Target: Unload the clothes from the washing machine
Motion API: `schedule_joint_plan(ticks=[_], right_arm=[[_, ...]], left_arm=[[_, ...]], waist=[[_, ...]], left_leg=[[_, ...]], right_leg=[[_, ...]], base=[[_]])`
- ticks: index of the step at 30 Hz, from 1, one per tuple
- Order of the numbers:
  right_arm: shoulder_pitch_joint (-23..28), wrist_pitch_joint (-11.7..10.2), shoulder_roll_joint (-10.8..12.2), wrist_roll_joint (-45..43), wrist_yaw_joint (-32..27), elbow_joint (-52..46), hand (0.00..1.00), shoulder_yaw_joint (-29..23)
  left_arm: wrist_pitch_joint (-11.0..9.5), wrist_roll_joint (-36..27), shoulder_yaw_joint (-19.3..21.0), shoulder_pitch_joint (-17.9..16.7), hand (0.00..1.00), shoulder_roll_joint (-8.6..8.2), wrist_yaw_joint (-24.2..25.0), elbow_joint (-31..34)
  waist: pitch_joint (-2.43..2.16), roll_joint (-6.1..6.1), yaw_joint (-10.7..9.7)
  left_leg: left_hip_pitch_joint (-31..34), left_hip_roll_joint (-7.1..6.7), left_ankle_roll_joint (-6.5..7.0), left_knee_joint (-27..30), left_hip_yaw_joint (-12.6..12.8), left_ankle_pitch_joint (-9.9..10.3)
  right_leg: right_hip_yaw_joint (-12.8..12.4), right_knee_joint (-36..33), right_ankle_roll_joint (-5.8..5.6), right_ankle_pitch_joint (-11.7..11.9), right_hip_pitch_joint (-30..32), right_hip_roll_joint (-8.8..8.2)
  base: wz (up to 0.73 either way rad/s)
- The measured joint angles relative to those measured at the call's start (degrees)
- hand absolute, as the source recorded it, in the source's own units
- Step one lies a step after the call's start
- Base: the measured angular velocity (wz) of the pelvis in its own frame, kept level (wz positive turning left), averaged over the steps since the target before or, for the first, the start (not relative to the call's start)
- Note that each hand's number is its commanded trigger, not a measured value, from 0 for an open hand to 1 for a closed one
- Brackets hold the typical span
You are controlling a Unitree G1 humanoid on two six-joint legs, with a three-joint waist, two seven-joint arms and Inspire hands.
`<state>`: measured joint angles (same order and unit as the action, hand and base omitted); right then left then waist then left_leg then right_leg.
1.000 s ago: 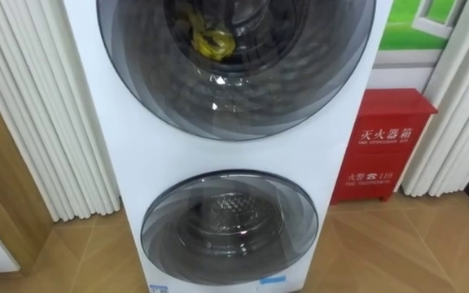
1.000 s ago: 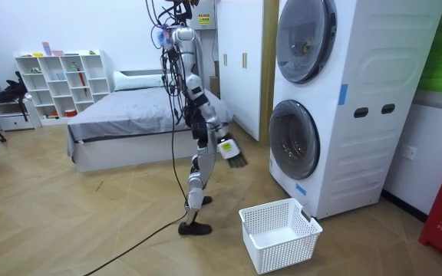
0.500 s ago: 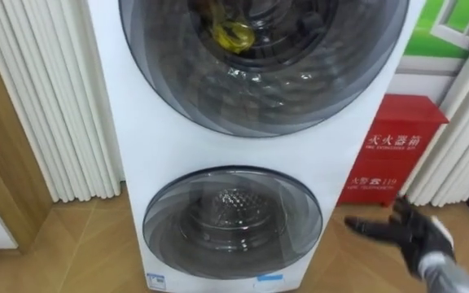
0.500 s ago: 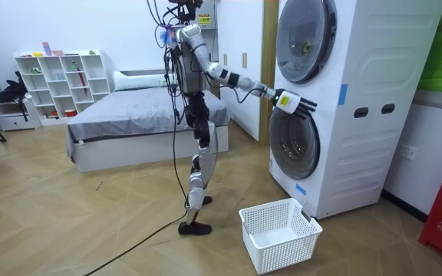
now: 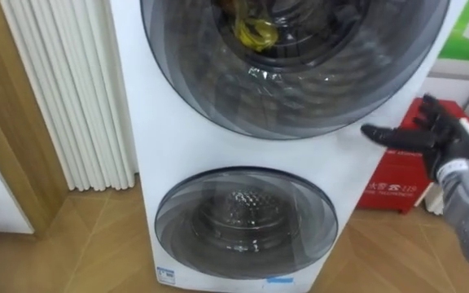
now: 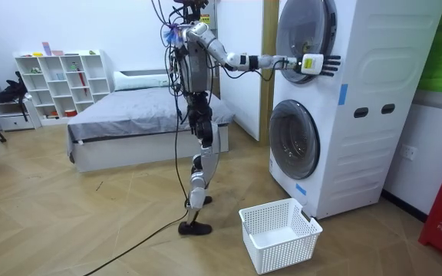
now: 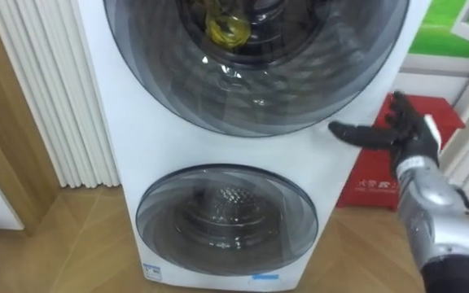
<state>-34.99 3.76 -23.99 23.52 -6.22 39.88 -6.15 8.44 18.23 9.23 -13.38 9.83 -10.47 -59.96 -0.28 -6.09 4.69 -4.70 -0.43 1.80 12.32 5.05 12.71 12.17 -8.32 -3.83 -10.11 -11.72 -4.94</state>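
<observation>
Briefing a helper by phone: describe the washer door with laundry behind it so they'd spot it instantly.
Find the tall white washing machine beside the white basket; two round dark-glass doors are stacked on its front. Take the upper door, level with the robot's open right hand. Unlike the lower door, it shows yellow cloth through the glass.

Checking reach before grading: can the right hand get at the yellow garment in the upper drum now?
Probably not: the upper door looks shut, its glass between the open right hand and the yellow garment.
</observation>
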Motion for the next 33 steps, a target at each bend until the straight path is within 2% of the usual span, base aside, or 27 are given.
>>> schedule_joint_plan(ticks=[1, 3, 4, 5, 6, 7, 8, 10, 14, 16, 19, 21, 23, 26, 33], right_arm=[[-0.01, 0.00, -0.17, -0.24, -0.38, -0.97, 0.00, 0.18], [-0.01, 0.01, -0.37, -1.12, -0.67, -2.41, 0.00, 0.52], [0.00, 0.40, -0.24, -1.22, -1.01, -2.80, 0.00, 0.77], [0.03, 0.57, -0.24, -1.37, -1.06, -3.42, 0.00, 1.01], [0.41, 0.70, -0.45, -1.63, -1.46, -5.92, 0.00, 1.42], [0.27, 0.71, -1.10, -1.76, -2.47, -8.11, 0.00, 1.95], [-0.09, 0.69, -1.85, -2.09, -3.68, -9.64, 0.00, 2.78], [-0.18, 0.53, -2.15, -1.97, -4.51, -12.38, 0.00, 3.04], [-0.23, 0.87, -2.10, -1.82, -5.10, -16.56, 0.00, 3.76], [-0.35, 1.61, -2.09, -1.82, -5.58, -18.09, 0.00, 3.95], [-0.35, 2.61, -2.05, -3.72, -7.34, -20.51, 0.00, 4.53], [-0.34, 2.73, -2.02, -3.73, -7.97, -20.97, 0.00, 4.94], [-0.35, 3.30, -1.97, -3.71, -8.12, -21.56, 0.00, 5.20], [-0.35, 3.30, -1.92, -3.71, -9.01, -21.74, 0.00, 6.65], [-0.35, 3.59, 1.73, -3.73, -11.40, -22.29, 0.00, 7.00]], left_arm=[[0.01, 0.04, -0.27, 0.11, 0.00, 0.02, 0.00, 0.05], [-0.06, 0.08, -0.69, 0.29, 0.00, 0.11, 0.01, 0.21], [-0.31, 0.15, -0.59, 0.36, 0.00, 0.55, 0.02, 0.20], [-0.36, 0.32, -0.27, 0.46, 0.00, 0.78, 0.03, 0.20], [-0.34, 1.10, 0.39, 0.65, 0.00, 0.60, 0.02, -0.04], [-0.25, 2.01, 0.39, 0.55, 0.00, 0.41, 0.04, 0.05], [-0.11, 2.22, 0.15, 0.67, 0.00, 0.17, 0.04, 0.33], [0.09, 2.25, -0.02, 1.73, 0.00, 0.20, 0.03, 0.52], [0.51, 2.26, -1.22, 2.64, 0.00, 0.14, -0.15, 0.38], [1.35, 2.75, -1.54, 2.60, 0.00, 0.24, -0.19, 0.42], [1.84, 2.70, -2.09, 2.53, 0.00, 0.26, -0.19, 0.56], [2.11, 2.71, -2.67, 2.50, 0.00, 0.17, -0.18, 0.50], [2.10, 2.68, -2.74, 2.63, 0.00, 0.04, -0.19, 0.45], [2.12, 2.67, -3.88, 2.62, 0.00, 0.17, -0.31, 0.35], [2.96, 2.69, -6.84, 2.69, 0.00, 0.20, -0.38, 0.29]], waist=[[-0.01, 0.02, 0.05], [0.11, 0.08, 0.42], [0.24, -0.15, 1.22], [0.30, -0.40, 1.71], [0.13, -0.63, 1.04], [0.16, -0.67, 0.14], [0.11, -0.56, 0.23], [0.23, -0.77, 0.22], [0.29, -0.94, 0.76], [0.26, -0.90, 1.21], [0.34, -0.60, 1.35], [0.22, -0.28, 1.66], [0.21, 0.04, 2.51], [0.19, 0.09, 2.78], [0.29, -0.09, 2.79]], left_leg=[[-0.08, 0.08, -0.02, -0.29, -0.97, -0.09], [-1.09, 1.01, -0.08, -1.40, -4.62, -0.68], [-1.31, 1.44, -0.19, -1.53, -8.22, -0.69], [-1.02, 1.59, -0.39, -1.41, -8.70, -0.58], [-0.50, 2.06, -1.47, -1.45, -9.79, -0.25], [-0.60, 2.06, -2.01, -2.10, -8.66, -0.60], [-1.05, 2.37, -2.01, -2.60, -7.04, -0.69], [-1.25, 2.71, -2.01, -2.80, -6.00, -0.70], [-1.25, 2.56, -2.00, -2.79, -5.85, -0.69], [-0.93, 2.49, -2.00, -2.75, -5.39, -0.69], [-0.45, 2.54, -2.02, -2.70, -5.27, -0.68], [-0.49, 2.61, -2.05, -2.69, -5.10, -0.67], [-0.85, 2.70, -2.12, -2.71, -4.36, -0.71], [-1.25, 2.75, -2.16, -2.69, -3.67, -0.74], [-2.03, 2.75, -2.16, -2.72, -2.85, -0.74]], right_leg=[[0.68, -1.04, -0.01, -0.02, 0.49, 0.04], [0.76, -5.40, 0.38, -1.20, 2.91, 0.25], [-0.74, -3.38, 2.00, -2.56, 4.85, 1.52], [-1.41, -0.45, 3.07, -1.32, 6.08, 2.15], [-0.01, -0.05, 3.58, 2.59, 6.74, 2.70], [1.56, -0.61, 3.60, 2.74, 6.84, 2.79], [1.59, -0.37, 3.59, 2.72, 6.34, 3.06], [1.54, -0.31, 3.59, 2.71, 6.08, 3.43], [0.89, -0.31, 3.59, 2.69, 6.21, 3.90], [0.61, -0.34, 3.60, 2.67, 6.65, 3.86], [0.56, -0.34, 3.72, 2.60, 7.07, 3.94], [0.48, -0.35, 3.77, 2.57, 7.07, 4.03], [0.32, -0.47, 3.96, 2.46, 7.06, 4.06], [-0.26, -0.57, 4.01, 2.43, 7.07, 4.07], [-1.07, -1.33, 4.11, 2.37, 7.05, 4.05]], base=[[0.05], [-0.13], [-0.40], [-0.26], [0.04], [0.17], [0.11], [0.08], [0.01], [-0.11], [-0.03], [-0.04], [-0.14], [-0.13], [-0.08]])
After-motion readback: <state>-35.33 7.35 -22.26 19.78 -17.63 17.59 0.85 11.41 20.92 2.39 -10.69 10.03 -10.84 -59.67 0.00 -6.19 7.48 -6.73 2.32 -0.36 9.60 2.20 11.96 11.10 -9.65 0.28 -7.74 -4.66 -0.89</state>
